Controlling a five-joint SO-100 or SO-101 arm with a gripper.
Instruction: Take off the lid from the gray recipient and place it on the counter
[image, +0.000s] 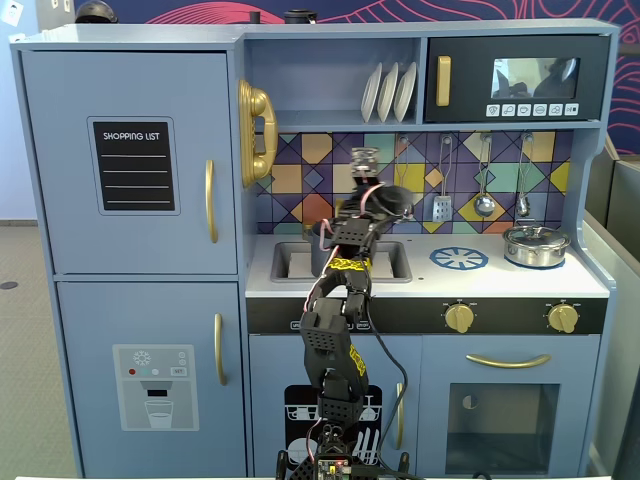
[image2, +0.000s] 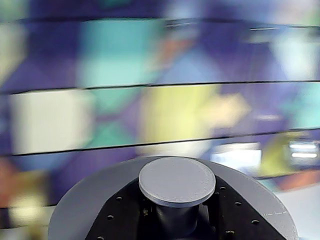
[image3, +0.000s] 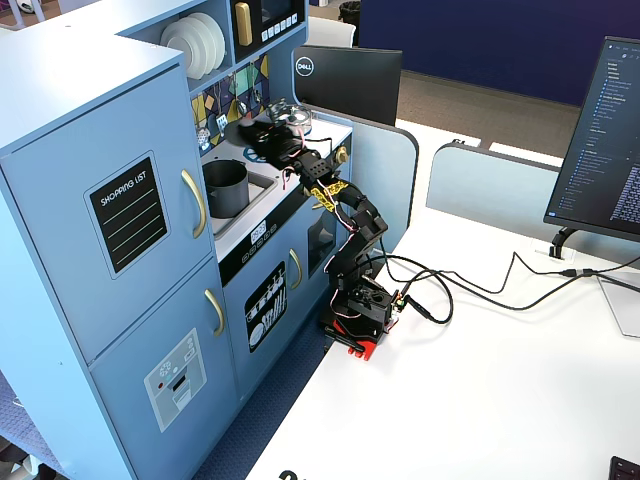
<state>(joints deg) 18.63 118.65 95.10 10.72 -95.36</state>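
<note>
My gripper (image2: 175, 217) is shut on the knob (image2: 176, 180) of the dark gray lid (image2: 85, 202); the black jaws clamp the knob's stem from both sides. In a fixed view the lid (image: 400, 203) is held in the air, tilted, above the white counter (image: 430, 282) between the sink and the burner print (image: 459, 258). The gray recipient (image3: 226, 187) stands uncovered in the sink; in a fixed view it (image: 318, 236) is mostly hidden behind my arm. In another fixed view my gripper (image3: 262, 135) holds the lid (image3: 254, 132) above the counter (image3: 243, 225).
A shiny steel pot (image: 536, 245) with its own lid sits at the counter's right end. Utensils (image: 484, 190) hang on the tiled back wall. A shelf with plates (image: 388, 92) and a microwave (image: 518, 80) overhang the counter. Cables (image3: 470, 285) lie on the desk.
</note>
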